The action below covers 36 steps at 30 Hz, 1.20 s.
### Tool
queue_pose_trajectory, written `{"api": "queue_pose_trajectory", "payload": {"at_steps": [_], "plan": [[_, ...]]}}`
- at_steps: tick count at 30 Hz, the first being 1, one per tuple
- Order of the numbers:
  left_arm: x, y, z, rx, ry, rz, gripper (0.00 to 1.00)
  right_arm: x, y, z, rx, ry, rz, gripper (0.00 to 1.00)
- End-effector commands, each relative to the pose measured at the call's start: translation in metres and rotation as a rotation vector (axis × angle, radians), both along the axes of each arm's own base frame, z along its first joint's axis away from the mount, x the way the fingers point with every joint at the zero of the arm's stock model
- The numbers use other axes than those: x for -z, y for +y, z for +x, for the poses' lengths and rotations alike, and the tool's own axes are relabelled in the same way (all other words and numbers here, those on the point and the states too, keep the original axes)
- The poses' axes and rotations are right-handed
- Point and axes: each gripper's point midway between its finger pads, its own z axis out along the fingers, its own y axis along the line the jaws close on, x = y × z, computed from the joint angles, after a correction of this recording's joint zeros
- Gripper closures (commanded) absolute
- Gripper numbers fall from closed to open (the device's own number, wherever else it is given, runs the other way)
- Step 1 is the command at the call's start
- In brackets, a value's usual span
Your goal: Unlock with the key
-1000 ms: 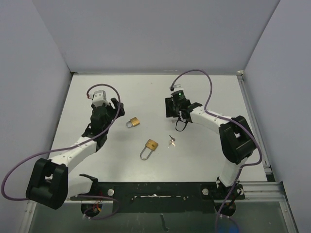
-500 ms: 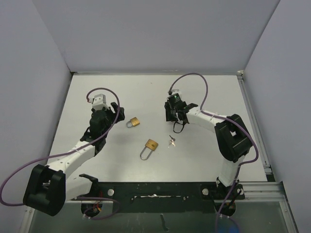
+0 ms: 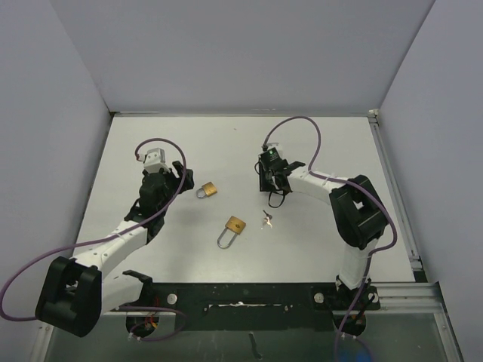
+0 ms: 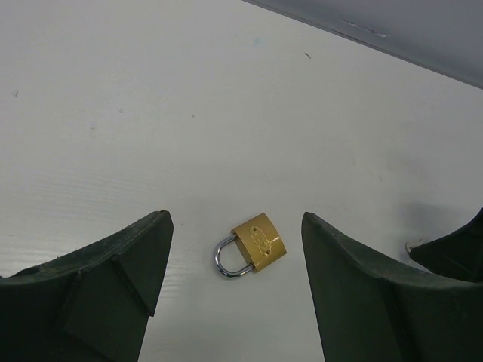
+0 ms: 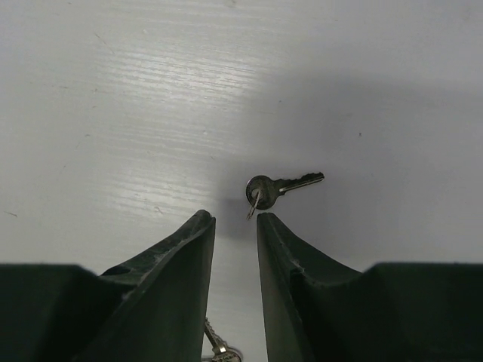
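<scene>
- Right wrist: my right gripper is narrowly apart and empty; the key lies mid-frame, just past the tips.
- My left gripper is wide apart, with the padlock at lower centre.
- Risk: the tips could flick the flat key away.

No text, label or number is legible anywhere. The padlock, lying just ahead of the left gripper, bears an embossed mark on its brass face, too small to make out.
</scene>
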Motion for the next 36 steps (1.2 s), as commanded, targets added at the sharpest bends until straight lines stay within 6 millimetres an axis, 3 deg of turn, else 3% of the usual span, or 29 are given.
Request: {"api": "queue_pose_trajectory", "payload": {"at_steps": [1, 29, 32, 36], "plan": [[-0.021, -0.004, 0.002, 0.010, -0.064, -0.035, 0.32, -0.003, -0.002, 0.007, 0.026, -0.017, 0.007, 0.69], [-0.014, -0.007, 0.004, 0.017, -0.052, -0.029, 0.32, 0.007, -0.009, 0.016, 0.041, -0.001, 0.010, 0.90], [-0.014, -0.008, 0.004, 0.018, -0.050, -0.029, 0.32, 0.002, -0.010, 0.018, 0.046, -0.013, 0.008, 1.00], [-0.013, -0.007, 0.004, 0.018, -0.049, -0.027, 0.32, -0.022, -0.007, 0.022, 0.032, -0.073, 0.027, 1.00]]}}
